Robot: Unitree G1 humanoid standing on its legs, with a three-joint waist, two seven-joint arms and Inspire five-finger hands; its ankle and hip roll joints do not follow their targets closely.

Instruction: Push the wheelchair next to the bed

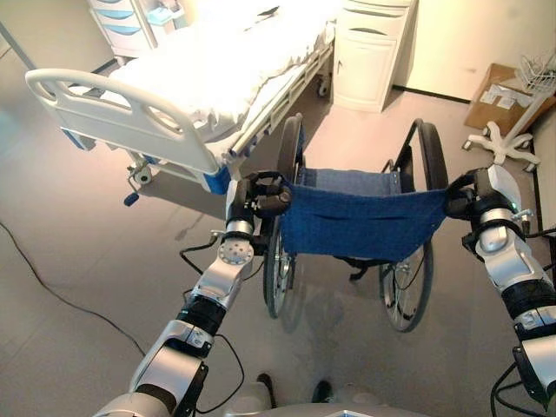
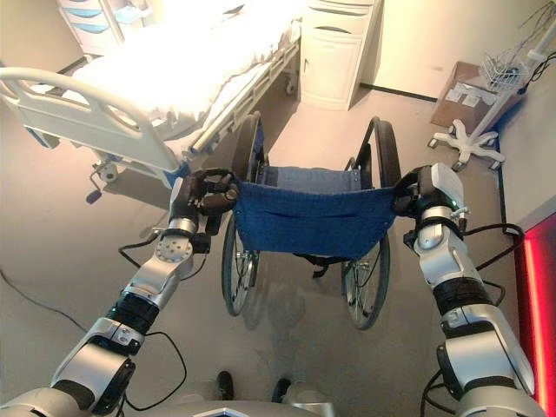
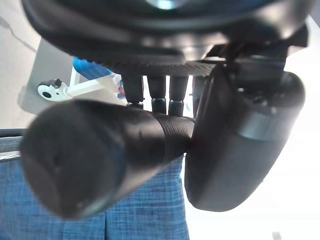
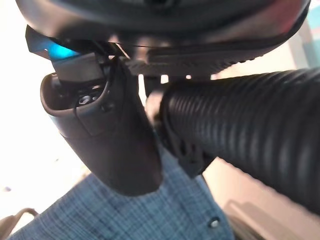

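A wheelchair [image 1: 360,221] with a blue cloth back and black wheels stands in front of me, its back toward me. My left hand [image 1: 261,195] is shut on its left push handle [image 3: 100,150], with thumb and fingers curled round the black ribbed grip. My right hand [image 1: 465,201] is shut on the right push handle [image 4: 250,135]. The hospital bed [image 1: 200,87], white with a rounded footboard, stands ahead at the left. The wheelchair's left wheel [image 1: 289,148] is close to the bed's near corner.
A white bedside cabinet [image 1: 372,52] stands beyond the wheelchair. A white wheeled stand [image 1: 508,139] and a cardboard box [image 1: 499,95] are at the far right. A drawer unit [image 1: 130,22] sits at the far left.
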